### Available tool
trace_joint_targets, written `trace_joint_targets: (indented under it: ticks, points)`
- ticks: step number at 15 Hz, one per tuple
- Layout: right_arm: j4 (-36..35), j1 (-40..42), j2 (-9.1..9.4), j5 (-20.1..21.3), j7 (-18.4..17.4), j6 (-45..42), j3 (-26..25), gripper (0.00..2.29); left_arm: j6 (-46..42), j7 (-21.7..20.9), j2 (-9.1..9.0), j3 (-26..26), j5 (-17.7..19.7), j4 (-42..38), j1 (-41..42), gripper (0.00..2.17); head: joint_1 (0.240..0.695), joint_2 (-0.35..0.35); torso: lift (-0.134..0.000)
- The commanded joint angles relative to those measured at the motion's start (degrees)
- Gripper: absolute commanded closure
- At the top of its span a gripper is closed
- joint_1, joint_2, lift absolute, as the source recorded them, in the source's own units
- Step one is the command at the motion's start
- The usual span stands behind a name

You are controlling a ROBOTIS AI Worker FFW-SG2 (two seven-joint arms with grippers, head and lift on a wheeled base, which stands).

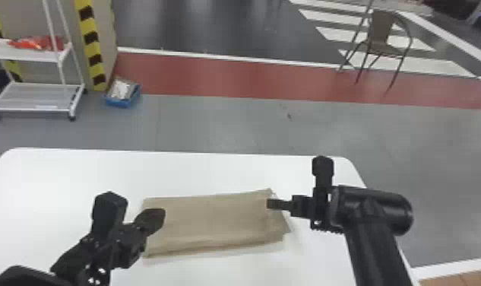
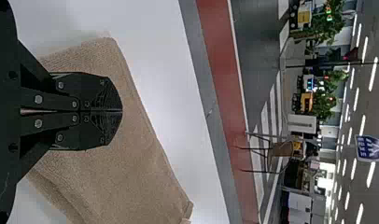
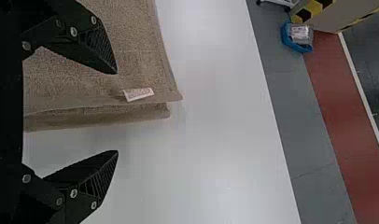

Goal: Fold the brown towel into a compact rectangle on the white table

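Brown towel (image 1: 212, 224) lies on the white worktop (image 1: 197, 171) as a wide, flat strip, already layered; long sides fairly straight, right end ragged. Judged partway to a compact rectangle.

Left hand (image 2: 122, 111): fingers together, nothing seen between them, over the towel's left end. Whether they press on the cloth, cannot tell.

Right hand (image 3: 117, 112): fingers well apart, nothing held. One finger over the cloth, the other out past the right end, above bare worktop. A small white label (image 3: 138, 94) lies on the top layer near that end, where the layers are staggered, one corner reaching past the other.

Likely next: take the right end and fold it toward the left.

Risks. The stagger is the chief one: fingers closing too high or too shallow would catch the top layer only, peel it up and undo the earlier fold. Too low, the outer finger could jam on the worktop or ruck the cloth. If the left hand is not bearing down, a pull from the right could slide or twist the whole strip. A grip off-centre would carry one corner ahead of the other, giving a skewed fold; the ragged end could leave the rectangle uneven.
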Motion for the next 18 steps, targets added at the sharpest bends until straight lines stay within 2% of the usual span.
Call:
trace_joint_targets:
  ticks: [1, 7, 8, 11, 12, 14, 16, 18]
  points:
    - [1.38, -0.81, 0.18, 0.14, -0.3, 0.17, 0.23, 0.32, 0.0, -0.08, 0.0, -0.17, 0.0, 0.03, -0.09, 1.73, 0.695, -0.228, 0.0]
    - [1.38, -0.81, 1.32, 0.58, -0.56, 3.69, 1.63, 0.49, 0.18, -0.61, -0.09, -0.53, 0.09, -0.06, -0.35, 1.73, 0.695, -0.214, 0.0]
    - [1.38, -0.81, 1.24, 0.67, -0.56, 3.86, 1.63, 0.62, 0.18, -0.7, -0.09, -0.44, 0.09, -0.06, -0.44, 1.73, 0.695, -0.21, 0.0]
    - [1.38, -0.81, 1.24, 0.93, -0.21, 5.45, 1.72, 0.65, 0.18, -0.7, -0.09, -0.53, 0.09, 0.03, -0.53, 1.73, 0.695, -0.21, 0.0]
    - [1.47, -0.72, 1.32, 0.75, 0.05, 5.8, 1.72, 0.78, 0.18, -0.7, -0.09, -0.53, 0.09, 0.03, -0.53, 1.73, 0.695, -0.21, 0.0]
    - [1.3, -0.02, 1.24, 0.49, 0.67, 7.03, 1.72, 0.83, 0.35, -0.7, 0.0, -0.53, 0.09, 0.03, -0.53, 1.73, 0.695, -0.208, 0.0]
    - [-0.37, 1.3, 1.24, -0.65, 2.16, 9.49, 0.93, 1.0, 0.7, -0.7, 0.09, -0.44, 0.09, -0.06, -0.53, 1.73, 0.695, -0.205, 0.0]
    - [-5.38, 4.29, 1.15, -2.59, 2.78, 12.3, -0.21, 1.0, 0.88, -0.7, 0.18, -0.44, 0.09, 0.03, -0.44, 1.73, 0.695, -0.201, 0.0]
